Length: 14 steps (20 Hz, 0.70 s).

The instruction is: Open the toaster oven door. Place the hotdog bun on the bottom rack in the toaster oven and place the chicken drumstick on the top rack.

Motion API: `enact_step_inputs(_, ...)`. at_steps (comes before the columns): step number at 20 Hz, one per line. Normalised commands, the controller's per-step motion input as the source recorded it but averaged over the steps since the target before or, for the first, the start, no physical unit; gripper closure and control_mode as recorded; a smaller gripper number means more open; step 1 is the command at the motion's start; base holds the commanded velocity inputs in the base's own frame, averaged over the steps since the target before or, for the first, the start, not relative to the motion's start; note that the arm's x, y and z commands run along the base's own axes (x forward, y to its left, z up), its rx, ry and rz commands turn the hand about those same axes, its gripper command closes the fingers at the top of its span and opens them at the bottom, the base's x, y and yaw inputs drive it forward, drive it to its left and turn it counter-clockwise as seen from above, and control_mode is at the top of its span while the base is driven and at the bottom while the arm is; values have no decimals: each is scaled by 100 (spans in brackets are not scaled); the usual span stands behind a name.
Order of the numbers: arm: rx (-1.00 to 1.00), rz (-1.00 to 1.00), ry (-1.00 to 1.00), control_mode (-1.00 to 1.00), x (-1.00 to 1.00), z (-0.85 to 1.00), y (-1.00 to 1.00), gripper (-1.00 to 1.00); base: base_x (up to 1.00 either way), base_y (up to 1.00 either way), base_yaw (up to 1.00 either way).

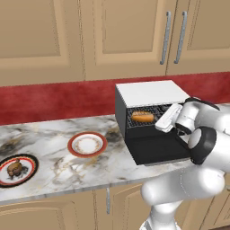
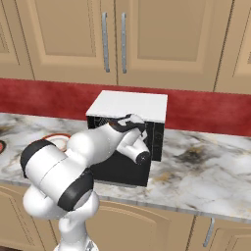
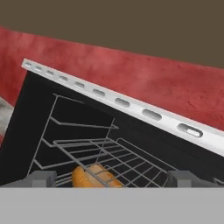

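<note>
Marbled grey-and-white counter (image 1: 54, 157) runs below tan cabinets (image 1: 112, 36) and a red backsplash (image 1: 54, 101). On it stands the boxy black toaster oven (image 1: 150, 92) with a flat white top; its door (image 1: 157, 150) hangs open as a flat black panel, partly covered by the arm in both base views. The hotdog bun (image 1: 142, 117), smooth and golden-orange, lies on a thin wire rack (image 1: 134, 121) inside. In the hand view the bun (image 3: 94, 177) is cut off at the bottom and seen through the bars of a wire rack (image 3: 118, 159); which of the two racks bears it is hard to tell. The gripper (image 3: 111, 179) sits at the oven mouth with its fingertips (image 3: 41, 178) spread wide and nothing between them. Well to the left, the lumpy dark brown chicken drumstick (image 1: 15, 168) rests on a dark-rimmed plate (image 1: 30, 173), whose edge the left base view clips. Between it and the oven lies a red-rimmed plate (image 1: 87, 144).
</note>
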Motion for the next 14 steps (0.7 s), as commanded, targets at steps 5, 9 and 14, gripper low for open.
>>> enact_step_inputs(5,0,0,3,-100,12,-1,15,-100,0,0,0)
enact_step_inputs(9,0,1,9,-100,-5,-10,19,-100,0,0,0)
enact_step_inputs(14,0,0,5,-100,5,-11,9,-100,0,0,0)
